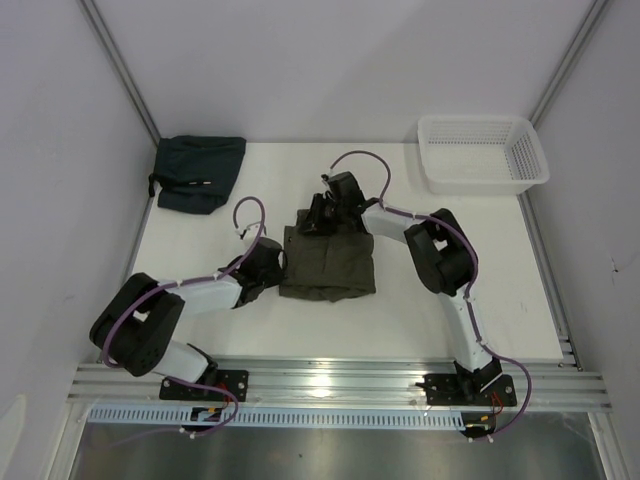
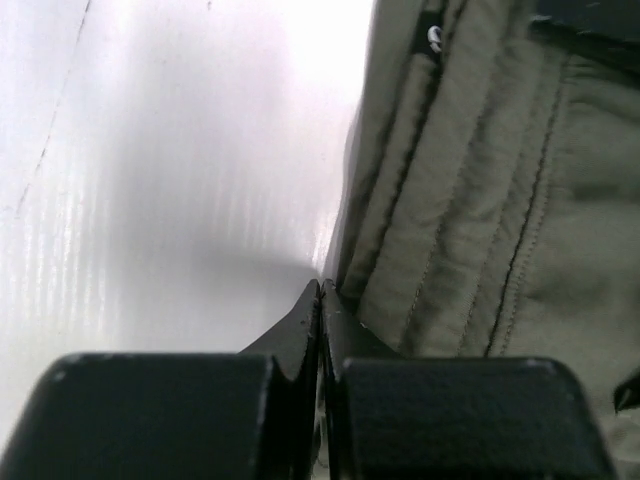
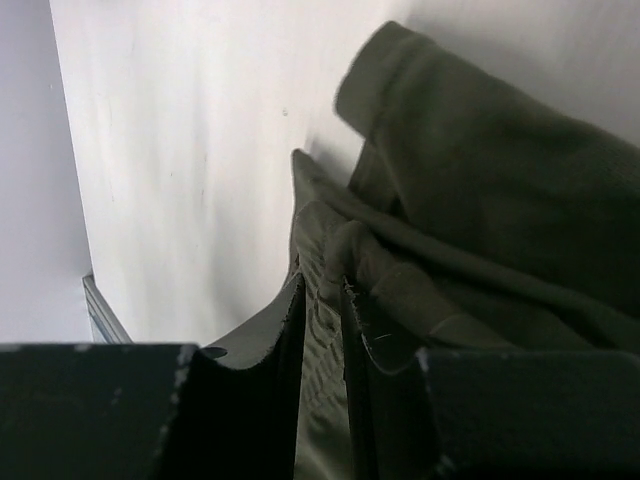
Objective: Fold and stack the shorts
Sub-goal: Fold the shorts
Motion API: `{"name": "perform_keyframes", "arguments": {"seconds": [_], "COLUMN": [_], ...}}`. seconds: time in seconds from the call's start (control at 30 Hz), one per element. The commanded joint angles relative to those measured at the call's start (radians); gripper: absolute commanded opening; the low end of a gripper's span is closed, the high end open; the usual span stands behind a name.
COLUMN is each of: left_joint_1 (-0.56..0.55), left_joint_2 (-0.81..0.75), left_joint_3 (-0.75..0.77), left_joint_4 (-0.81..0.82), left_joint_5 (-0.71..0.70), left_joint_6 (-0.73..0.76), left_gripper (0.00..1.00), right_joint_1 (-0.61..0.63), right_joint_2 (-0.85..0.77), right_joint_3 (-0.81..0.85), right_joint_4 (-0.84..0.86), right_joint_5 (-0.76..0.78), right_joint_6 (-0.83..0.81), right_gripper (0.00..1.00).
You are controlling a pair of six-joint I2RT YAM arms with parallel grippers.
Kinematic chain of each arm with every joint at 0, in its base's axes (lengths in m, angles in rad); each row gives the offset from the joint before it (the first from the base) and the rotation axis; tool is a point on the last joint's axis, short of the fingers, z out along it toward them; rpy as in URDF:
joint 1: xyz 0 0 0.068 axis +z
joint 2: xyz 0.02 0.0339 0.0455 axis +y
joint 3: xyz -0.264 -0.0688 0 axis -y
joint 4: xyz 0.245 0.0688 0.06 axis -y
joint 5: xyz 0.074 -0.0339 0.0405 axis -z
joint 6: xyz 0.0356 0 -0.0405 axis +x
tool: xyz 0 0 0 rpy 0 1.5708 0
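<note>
The olive-green shorts lie partly folded in the middle of the table. My left gripper sits low at their left edge. In the left wrist view its jaws are pressed together with no cloth showing between them, and the stitched shorts lie just to the right of the fingers. At the far edge of the shorts my right gripper is shut on the cloth. The right wrist view shows a ribbed fold of the shorts pinched between that gripper's two fingers.
A dark green folded garment lies at the back left corner of the table. A white mesh basket stands at the back right. Grey walls with metal rails close in the table on three sides.
</note>
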Motion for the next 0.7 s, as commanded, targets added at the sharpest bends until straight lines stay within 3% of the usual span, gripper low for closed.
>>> {"name": "perform_keyframes", "arguments": {"seconds": [0.0,0.17,0.27,0.4,0.5,0.6,0.67], "left_joint_1": [-0.006,-0.012,-0.015,-0.015,-0.015,-0.01,0.01], "left_joint_2": [0.038,0.058,0.05,0.012,-0.037,-0.1,-0.129], "left_joint_3": [-0.044,-0.058,-0.051,-0.025,0.001,0.023,0.032], "left_joint_4": [0.045,0.056,0.048,-0.001,-0.05,-0.114,-0.123], "left_joint_5": [-0.006,-0.014,-0.028,-0.046,-0.045,-0.02,0.039], "left_joint_6": [-0.04,-0.04,-0.042,-0.034,-0.028,-0.016,-0.01], "left_gripper": [0.0,0.0,0.0,0.0,0.01,0.12,0.26], "right_joint_1": [-0.01,-0.013,-0.015,-0.015,-0.019,-0.028,-0.039], "right_joint_2": [0.059,0.101,0.084,0.012,-0.072,-0.167,-0.253], "right_joint_3": [0.041,0.044,0.056,0.096,0.105,0.075,0.037], "right_joint_4": [0.067,0.116,0.108,0.053,-0.014,-0.06,-0.071], "right_joint_5": [-0.003,-0.018,-0.031,-0.035,-0.04,-0.043,-0.034], "right_joint_6": [0.021,0.04,0.049,0.029,-0.001,-0.031,-0.049], "right_gripper": [0.24,0.29,0.41,0.69,0.8,0.82,0.83]}}
